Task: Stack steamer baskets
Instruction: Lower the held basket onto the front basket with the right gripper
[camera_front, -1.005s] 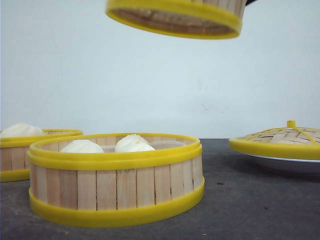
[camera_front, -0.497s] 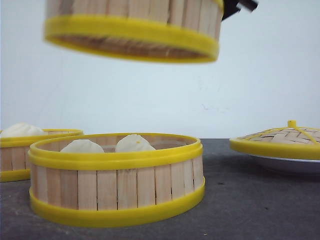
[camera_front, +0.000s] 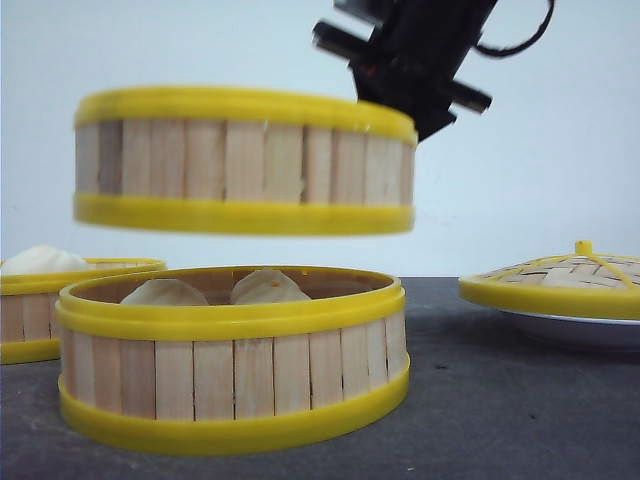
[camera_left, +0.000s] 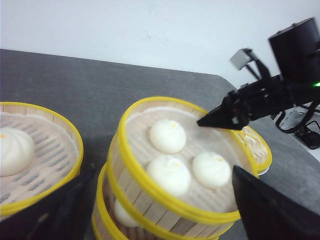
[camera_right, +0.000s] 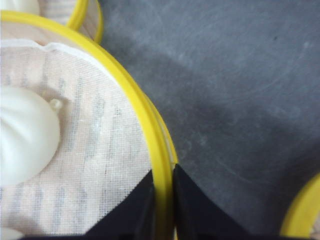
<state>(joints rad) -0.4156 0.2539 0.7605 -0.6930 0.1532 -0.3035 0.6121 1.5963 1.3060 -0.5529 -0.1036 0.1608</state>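
One steamer basket (camera_front: 245, 160) hangs level in the air, just above a second basket (camera_front: 235, 370) that stands on the table with buns inside. My right gripper (camera_front: 408, 112) is shut on the raised basket's yellow top rim (camera_right: 161, 170), one finger inside and one outside. In the left wrist view the raised basket (camera_left: 165, 200) holds three white buns and sits slightly off-centre over the lower basket (camera_left: 102, 215). A third basket (camera_front: 60, 300) with a bun stands at the left. My left gripper (camera_left: 165, 222) is open, its fingers wide apart on either side of the two baskets, touching neither.
A domed woven lid (camera_front: 565, 280) with yellow rim and knob rests on a white plate (camera_front: 575, 330) at the right. The dark table (camera_front: 500, 420) shows bare in front of the plate. A pale wall stands behind.
The raised basket has come down from the top of the front view and shifted left, now hovering close above the table basket. The right arm has dropped into view.
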